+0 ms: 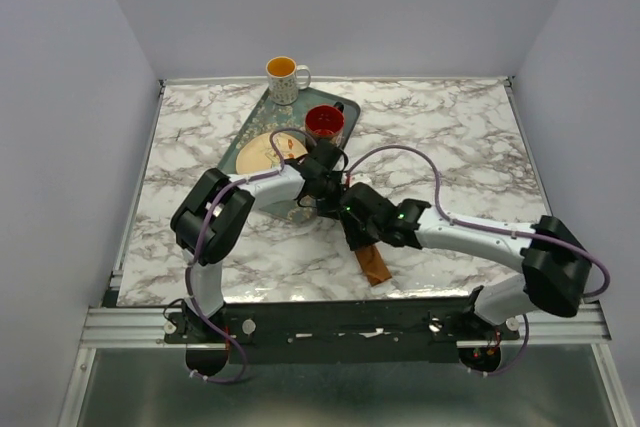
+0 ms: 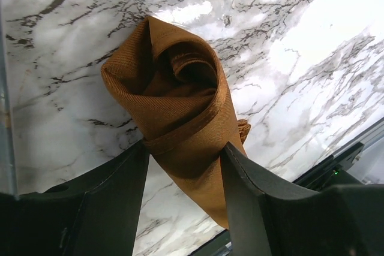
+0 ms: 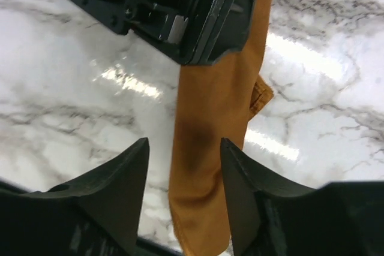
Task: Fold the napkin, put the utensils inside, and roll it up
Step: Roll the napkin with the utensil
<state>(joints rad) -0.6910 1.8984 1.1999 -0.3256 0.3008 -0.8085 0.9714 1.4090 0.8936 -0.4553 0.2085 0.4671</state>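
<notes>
Arms (image 1: 270, 187) reach inward together, left fingers (image 2: 114, 202) pinching the rolled napkin (image 2: 180, 112), right fingers (image 3: 108, 196) open astride it.

Bright, even overhead light fills all three views. White glare streaks the glossy marble table (image 3: 129, 85) in the right wrist view. The folds of the napkin (image 2: 180, 118) hold soft shadows and stay sharp.

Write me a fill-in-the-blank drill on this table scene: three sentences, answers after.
The rust-brown napkin lies on the marble table, ___ up into a tube.
The plate sits on a dark green ___.
The cup beside the plate is coloured ___.
Missing words: rolled; tray; red.
</notes>
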